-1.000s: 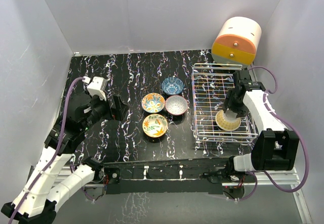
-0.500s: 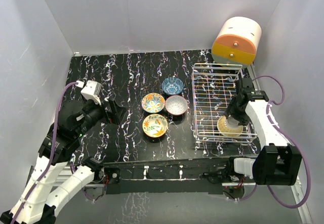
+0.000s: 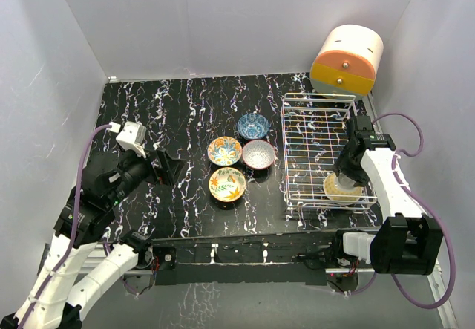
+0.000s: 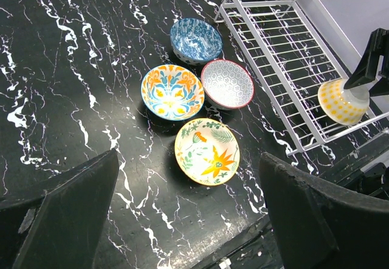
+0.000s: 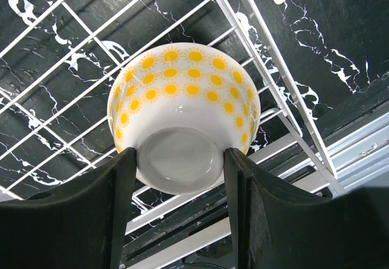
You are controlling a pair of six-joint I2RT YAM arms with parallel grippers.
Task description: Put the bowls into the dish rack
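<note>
My right gripper [image 5: 180, 172] is shut on the foot of a cream bowl with yellow sun dots [image 5: 182, 99], held upside down in the near right corner of the white wire dish rack [image 3: 312, 121]; bowl and gripper also show in the top view [image 3: 343, 186]. Four bowls sit on the black table left of the rack: a blue one [image 4: 196, 38], an orange-blue floral one [image 4: 172, 90], a pink-white patterned one [image 4: 227, 83] and a cream one with an orange flower [image 4: 207, 150]. My left gripper [image 4: 188, 220] is open and empty, above the table near the cream bowl.
An orange-and-cream cylindrical box [image 3: 346, 59] stands behind the rack at the back right. White walls enclose the table on three sides. The table's front edge [image 3: 245, 232] runs just near the bowls and the rack.
My right gripper has moved the yellow-dotted bowl toward the rack's near right corner. My left arm has barely moved.
</note>
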